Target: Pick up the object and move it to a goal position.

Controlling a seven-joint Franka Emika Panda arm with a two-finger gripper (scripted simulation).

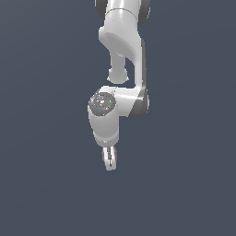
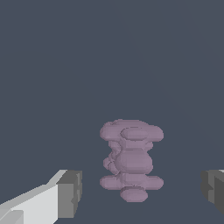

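In the exterior view the white arm (image 1: 120, 50) comes in from twelve o'clock, folds at a grey elbow joint, and drops its wrist straight down toward six o'clock, ending in the end effector (image 1: 109, 159) just below the middle of the frame over the plain dark tabletop (image 1: 41, 184). The fingers appear end-on here, so their spread cannot be judged, and slivers of the pinkish object (image 1: 103, 156) peek out at either side of them. In the wrist view the end effector (image 2: 142, 190) stands wide, one grey pad (image 2: 70, 192) and the other (image 2: 214, 188) well apart. The lumpy purple object (image 2: 131, 159) lies between them on the tabletop, nearer the first pad, touching neither.
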